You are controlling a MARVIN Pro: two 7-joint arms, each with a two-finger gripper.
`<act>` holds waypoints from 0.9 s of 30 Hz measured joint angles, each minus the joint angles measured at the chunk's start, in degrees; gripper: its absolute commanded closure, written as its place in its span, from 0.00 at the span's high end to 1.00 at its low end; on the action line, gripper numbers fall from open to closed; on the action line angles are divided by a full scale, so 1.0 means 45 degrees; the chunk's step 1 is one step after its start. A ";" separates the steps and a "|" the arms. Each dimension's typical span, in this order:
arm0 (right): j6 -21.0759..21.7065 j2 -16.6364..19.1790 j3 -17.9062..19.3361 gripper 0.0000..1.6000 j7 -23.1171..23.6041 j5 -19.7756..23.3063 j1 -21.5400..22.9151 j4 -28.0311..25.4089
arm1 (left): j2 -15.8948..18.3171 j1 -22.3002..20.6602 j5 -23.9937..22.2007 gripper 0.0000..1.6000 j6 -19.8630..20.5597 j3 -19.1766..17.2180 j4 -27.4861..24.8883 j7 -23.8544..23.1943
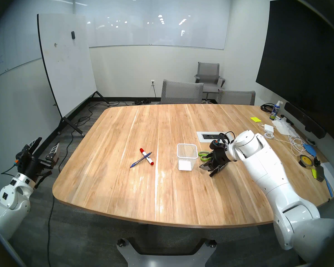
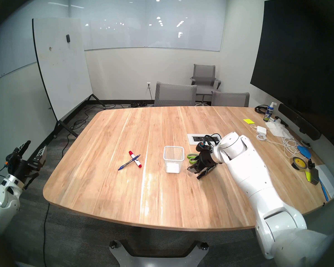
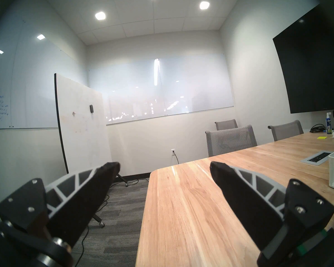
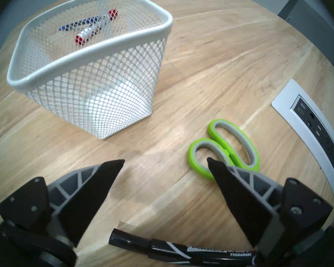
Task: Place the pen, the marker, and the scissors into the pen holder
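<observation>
Counter (image 1: 162, 193) carries a recessed power panel (image 1: 210, 137) behind the right claw (image 1: 208, 169), with cables, a charger and a tape roll along the right edge. Pen holder (image 1: 187, 159) stands upright mid-counter, nothing in it (pen and red-ended marker show only through its mesh in the right wrist view). Scissors (image 4: 226, 147) lie flat between holder and power panel, handles just beside one fingertip (image 4: 216, 168) of the right claw. Right claw is spread, gripping nothing; a black marker (image 4: 181, 251) lies on the counter under it. Pen (image 1: 141, 159) lies crossed over the red-ended marker (image 1: 147, 156), well apart toward the left edge. Left claw (image 1: 44, 147) hangs spread off the counter's left edge.
</observation>
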 measured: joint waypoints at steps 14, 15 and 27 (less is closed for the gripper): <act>-0.0478 -0.0388 -0.0062 1.00 -0.0258 0.0014 0.0405 0.1234 | 0.0000 0.0000 0.0000 1.00 0.0000 0.0000 0.0000 0.0000; -0.0526 -0.0414 -0.0064 1.00 -0.0277 0.0014 0.0448 0.1328 | 0.0000 0.0000 0.0000 1.00 0.0000 0.0000 0.0000 0.0000; -0.0854 -0.0564 -0.0162 0.49 -0.0356 0.0004 0.0770 0.1907 | 0.0000 0.0000 0.0000 1.00 0.0000 0.0001 0.0000 0.0000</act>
